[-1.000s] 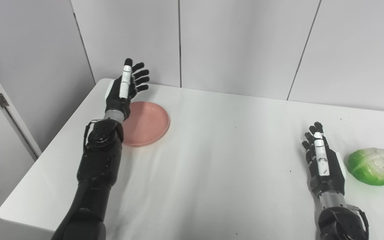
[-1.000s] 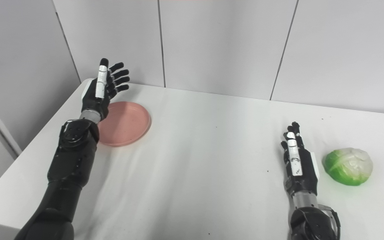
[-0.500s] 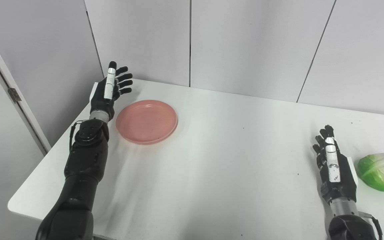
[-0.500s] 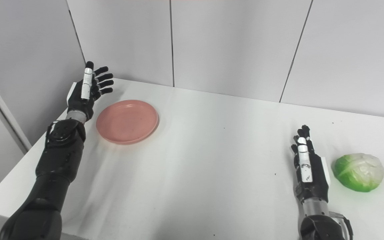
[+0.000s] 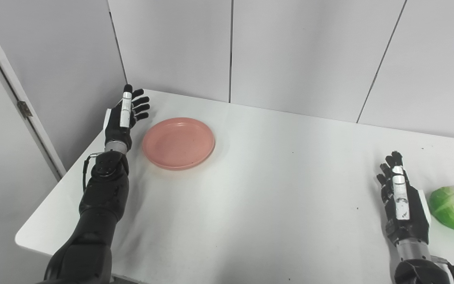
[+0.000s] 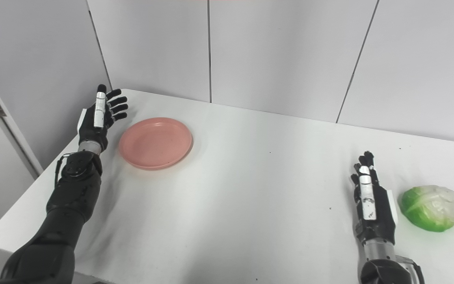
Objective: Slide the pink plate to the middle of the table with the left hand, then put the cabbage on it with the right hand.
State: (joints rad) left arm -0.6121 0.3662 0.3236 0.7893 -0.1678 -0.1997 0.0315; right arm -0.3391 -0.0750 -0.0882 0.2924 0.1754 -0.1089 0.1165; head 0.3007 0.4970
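Camera has swung: the whole scene sits shifted in both views, so plate, cabbage and right hand only appear displaced, not moved on the table.

Real change is the left hand [image 5: 120, 120]. A second ago it was raised at the far-left of the pink plate [image 5: 178, 142], its wrist and forearm covering the left rim. Now it stands just beside the plate's left edge, clear of it, with the whole rim showing (a narrow strip of white table [image 5: 250, 189] visible between them). Hand also sits lower against the plate than before. Fingers spread and empty, pointing away from the robot, as earlier.
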